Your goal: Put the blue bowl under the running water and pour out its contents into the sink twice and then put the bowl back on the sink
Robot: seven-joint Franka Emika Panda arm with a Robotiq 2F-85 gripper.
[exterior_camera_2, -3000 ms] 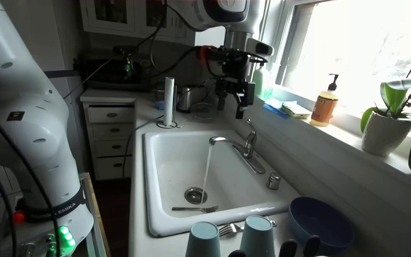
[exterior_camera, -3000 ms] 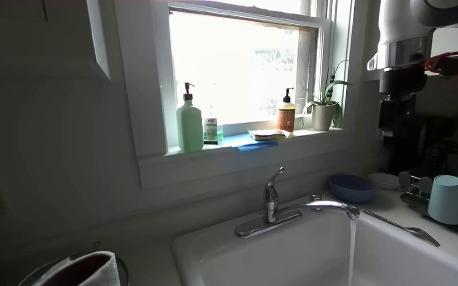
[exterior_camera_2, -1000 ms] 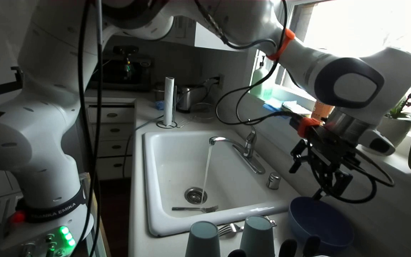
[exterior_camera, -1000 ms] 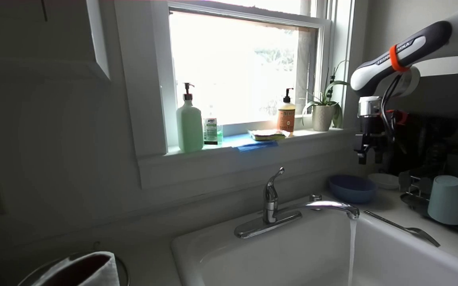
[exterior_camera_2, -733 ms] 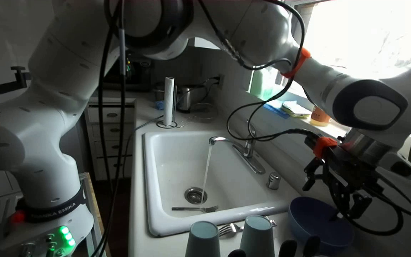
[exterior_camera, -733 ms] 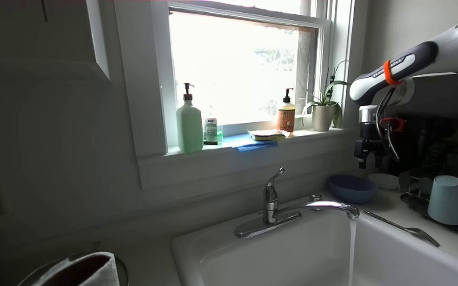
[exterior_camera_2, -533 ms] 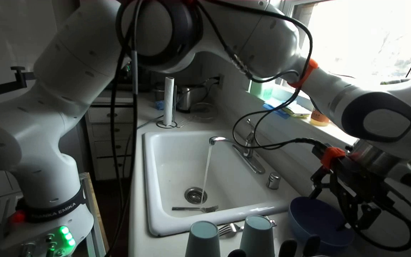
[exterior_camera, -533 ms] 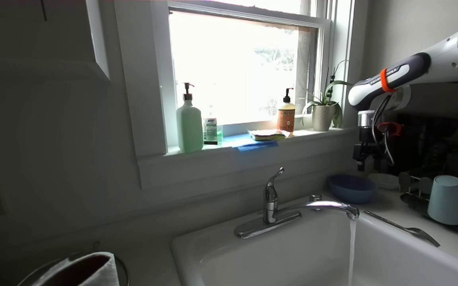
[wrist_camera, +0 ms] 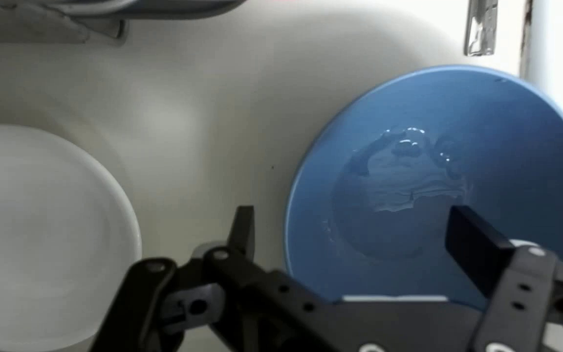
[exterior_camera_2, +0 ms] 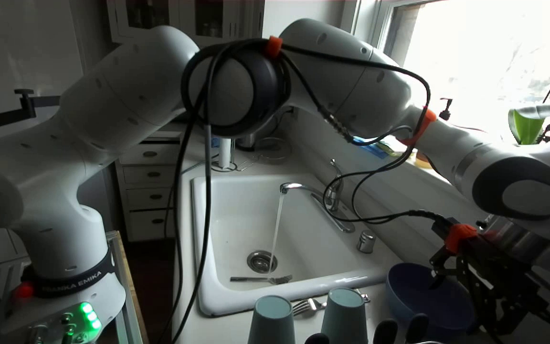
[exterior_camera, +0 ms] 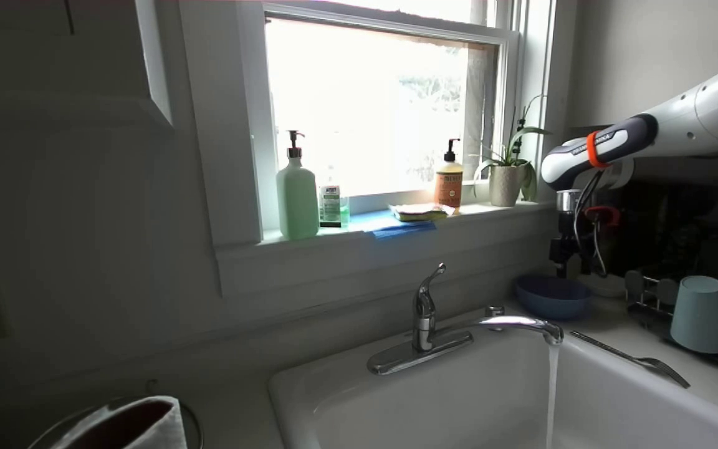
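In an exterior view, left to right:
Sink (exterior_camera: 293, 396), white, cut off below and at right.
Faucet (exterior_camera: 424, 318), chrome.
Running water (exterior_camera: 552, 386), thin stream, lower end out of frame.
Blue bowl (exterior_camera: 552, 300), upright on the worktop (exterior_camera: 614, 321) just beside the sink; its floor hidden by the near wall.
Gripper (exterior_camera: 573, 268), just above the blue bowl.
White bowl (exterior_camera: 612, 287), dim, left part hard to make out.
Pale cup (exterior_camera: 702, 315), inverted, at the dish rack (exterior_camera: 667, 292).

In the wrist view, left to right:
White bowl, cut off by the left edge.
Jaws, spread wide: one tip over the worktop between the bowls, the other over the blue bowl's interior. Contact with the bowl: cannot tell.
Clear liquid (wrist_camera: 403, 188), rippled, in the blue bowl; shown in this view alone.

In an exterior view, left to right:
White roll (exterior_camera_2: 225, 154), upper part behind the arm (exterior_camera_2: 127, 95).
Fork (exterior_camera_2: 256, 279), on the sink floor; shown only here.
Drain (exterior_camera_2: 258, 263), likewise; the running water lands near it.
Blue bowl, right side partly hidden behind the gripper.
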